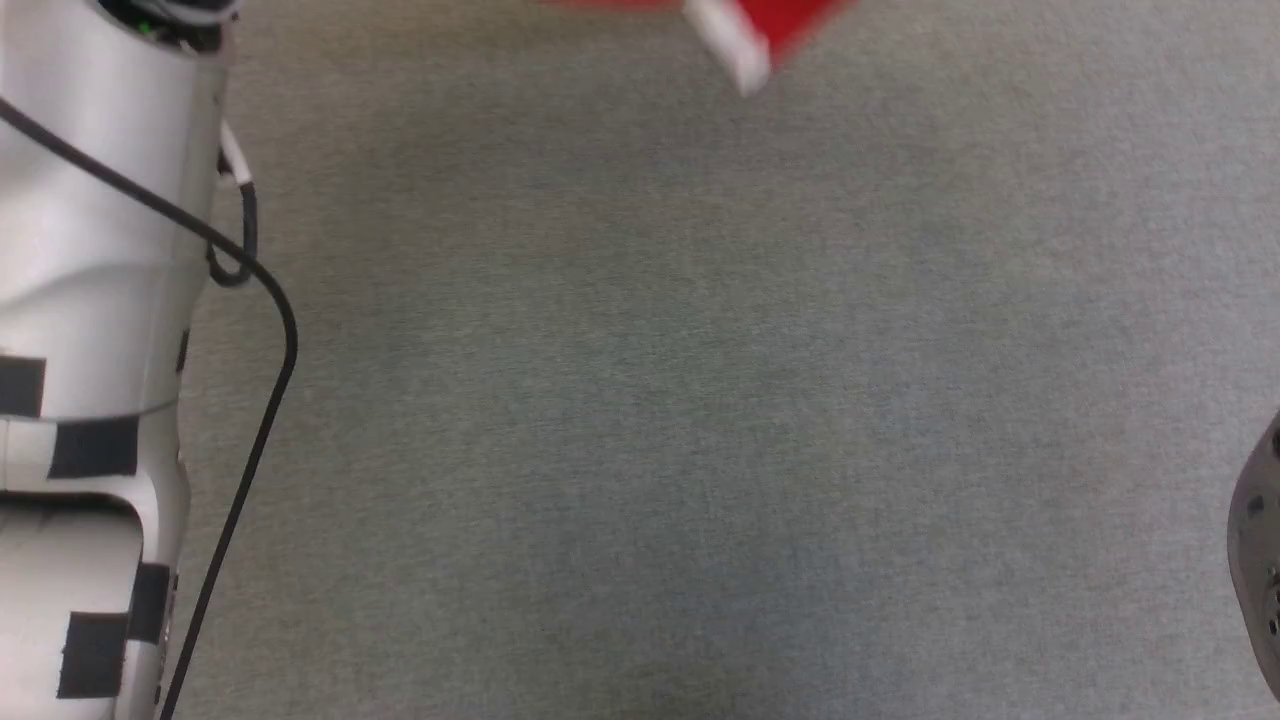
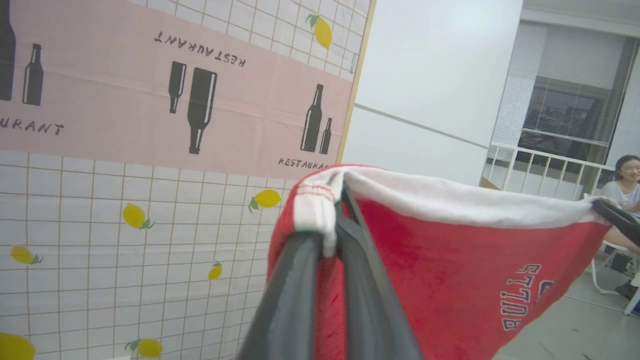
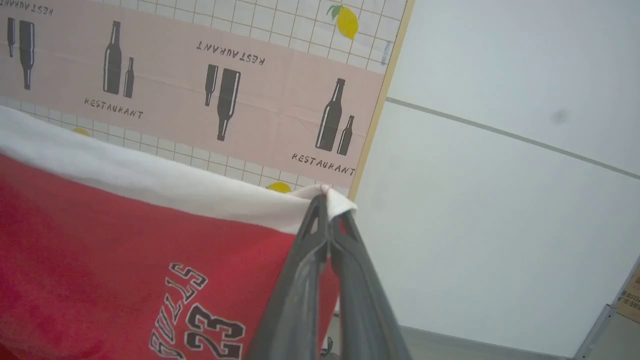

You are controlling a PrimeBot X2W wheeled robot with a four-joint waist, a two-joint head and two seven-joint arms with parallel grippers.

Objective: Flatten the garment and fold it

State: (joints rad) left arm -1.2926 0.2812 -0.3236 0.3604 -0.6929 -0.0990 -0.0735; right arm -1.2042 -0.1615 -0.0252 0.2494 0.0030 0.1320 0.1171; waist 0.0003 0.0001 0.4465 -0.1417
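The garment (image 2: 450, 270) is a pair of red shorts with a white band along its top edge, hanging stretched in the air between my two grippers. In the left wrist view my left gripper (image 2: 327, 220) is shut on one end of the white band, and my right gripper (image 2: 607, 207) grips the far end. In the right wrist view my right gripper (image 3: 326, 201) is shut on a white corner of the garment (image 3: 100, 250), whose "BULLS 23" print hangs below. The head view catches a blurred red and white tip of the garment (image 1: 760, 30) at the top edge.
A grey table top (image 1: 700, 400) lies below, with my pale left forearm (image 1: 90, 300) and its black cable at the left. Behind the shorts stand a tiled backdrop (image 2: 150, 100) with bottle prints and a white wall (image 3: 500, 200). A seated person (image 2: 622, 182) is at the far right.
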